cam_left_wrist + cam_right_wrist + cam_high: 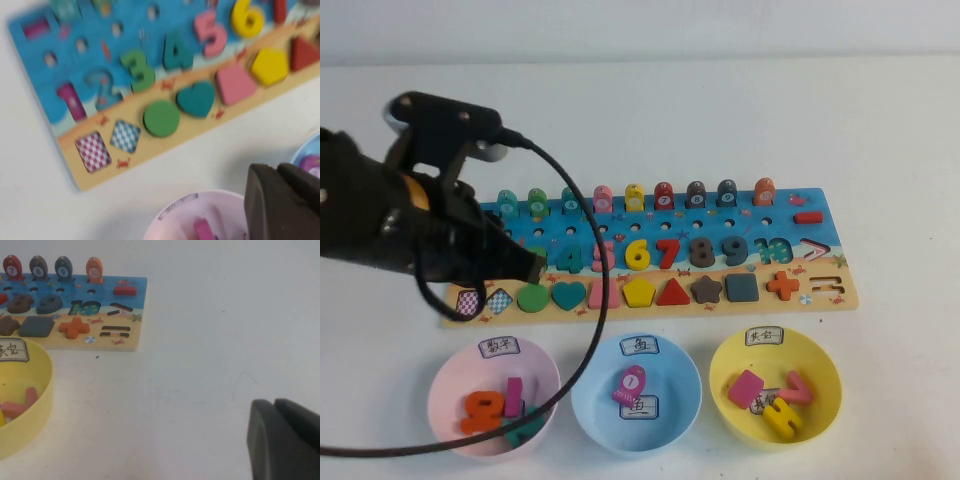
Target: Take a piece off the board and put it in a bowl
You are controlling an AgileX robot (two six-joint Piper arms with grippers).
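The long wooden board (820, 292) lies across the table's middle, and its "2" recess (100, 86) stands bare between the pink "1" and the green "3". A teal piece (526, 430) lies in the pink bowl (448, 392) among orange and pink numerals, partly behind a black cable. My left gripper (534, 268) hovers over the board's left end above that bowl. It is shut with nothing between its fingers (265, 200). My right gripper (274, 403) is shut and hangs over bare table, right of the board (136, 290).
A light blue bowl (588, 395) holding a pink fish peg stands in the front middle. A yellow bowl (826, 378) with shape pieces stands at the front right. The left arm's black cable (590, 330) loops over the board and the pink bowl.
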